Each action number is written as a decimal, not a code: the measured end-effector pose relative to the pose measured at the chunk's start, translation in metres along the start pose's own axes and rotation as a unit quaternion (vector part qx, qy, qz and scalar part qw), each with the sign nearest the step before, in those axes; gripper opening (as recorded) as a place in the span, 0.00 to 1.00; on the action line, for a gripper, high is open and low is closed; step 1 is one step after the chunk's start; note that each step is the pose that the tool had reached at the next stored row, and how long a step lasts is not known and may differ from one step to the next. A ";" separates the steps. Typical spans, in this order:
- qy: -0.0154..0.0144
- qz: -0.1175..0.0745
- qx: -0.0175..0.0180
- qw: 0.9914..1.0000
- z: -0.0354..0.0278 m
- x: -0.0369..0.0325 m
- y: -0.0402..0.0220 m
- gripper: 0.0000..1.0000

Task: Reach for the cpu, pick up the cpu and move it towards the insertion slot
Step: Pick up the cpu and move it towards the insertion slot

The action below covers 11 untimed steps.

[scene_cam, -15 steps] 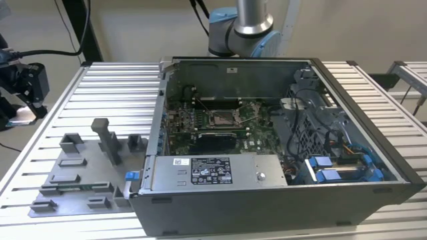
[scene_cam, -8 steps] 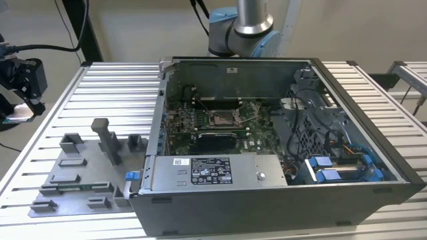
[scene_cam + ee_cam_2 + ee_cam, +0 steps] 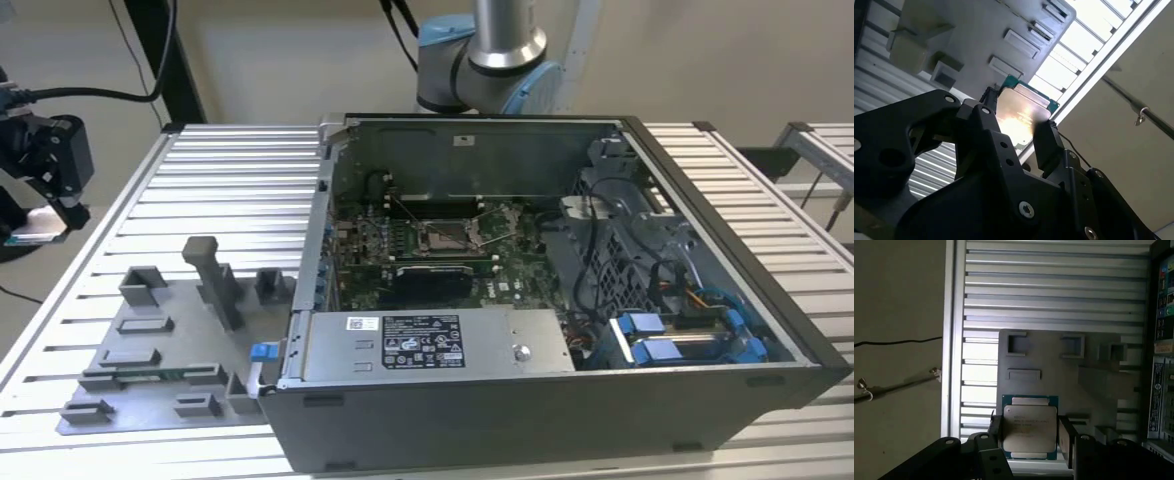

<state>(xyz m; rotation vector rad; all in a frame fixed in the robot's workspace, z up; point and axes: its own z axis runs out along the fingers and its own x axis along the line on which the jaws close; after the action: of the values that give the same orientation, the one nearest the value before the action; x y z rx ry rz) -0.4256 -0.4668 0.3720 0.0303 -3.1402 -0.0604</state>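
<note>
In both wrist views the cpu (image 3: 1030, 427) (image 3: 1021, 112) sits between my gripper's (image 3: 1030, 436) (image 3: 1016, 125) two black fingers, which press on its opposite edges. Its silvery top and thin green edge show. The chip hangs well above the grey fixture plate (image 3: 1054, 365) and the slatted table. In the exterior view the insertion slot (image 3: 441, 237), a square socket with a shiny metal frame, lies on the motherboard inside the open computer case (image 3: 561, 420). My black tool head (image 3: 47, 150) is at the exterior view's far left, beyond the table's edge and far from the socket.
The grey fixture plate (image 3: 174, 340) with raised blocks and a tall post (image 3: 214, 280) lies on the table left of the case in the exterior view. The case walls, a power supply (image 3: 427, 345) and cable bundles (image 3: 667, 320) surround the motherboard. A black rectangular opening (image 3: 427, 282) lies just below the socket.
</note>
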 end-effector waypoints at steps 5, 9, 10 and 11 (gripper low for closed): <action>0.000 0.000 0.000 1.000 -0.0021 -0.0001 0.0000 0.00; 0.000 0.000 0.000 1.000 -0.0083 -0.0001 0.0003 0.00; 0.000 0.000 0.000 1.000 -0.0100 -0.0001 0.0003 0.00; 0.000 0.000 0.000 1.000 -0.0117 -0.0001 0.0004 0.00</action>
<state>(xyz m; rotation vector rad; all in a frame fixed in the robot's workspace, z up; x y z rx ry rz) -0.4255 -0.4668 0.3837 0.0305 -3.1402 -0.0603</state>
